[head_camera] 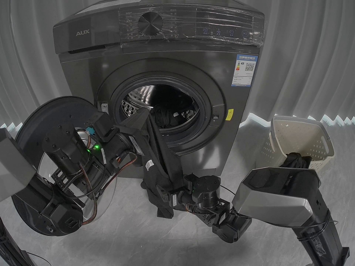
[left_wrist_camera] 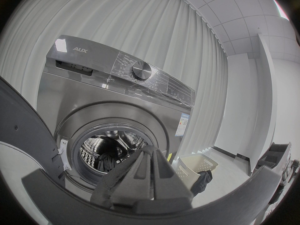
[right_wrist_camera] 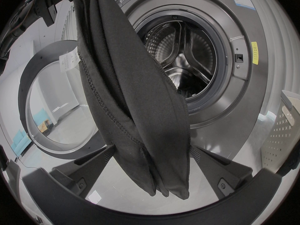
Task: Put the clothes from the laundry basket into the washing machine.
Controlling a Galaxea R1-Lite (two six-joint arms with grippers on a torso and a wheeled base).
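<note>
A black garment (head_camera: 161, 159) hangs from my left gripper (head_camera: 143, 116), which is shut on its top edge just in front of the washing machine's open drum (head_camera: 166, 108). In the left wrist view the fingers (left_wrist_camera: 150, 166) pinch the cloth. More dark clothes (left_wrist_camera: 106, 161) lie inside the drum. My right gripper (head_camera: 165, 198) sits low, at the garment's hanging lower end. It is open, with the cloth (right_wrist_camera: 134, 94) dangling between its spread fingers (right_wrist_camera: 90, 166). The white laundry basket (head_camera: 299, 137) stands on the floor to the right, with a black piece of clothing (head_camera: 296, 161) in it.
The round washer door (head_camera: 48, 130) is swung open to the left, right behind my left arm. White curtains hang behind the machine. Grey floor lies open between the machine's front and the basket.
</note>
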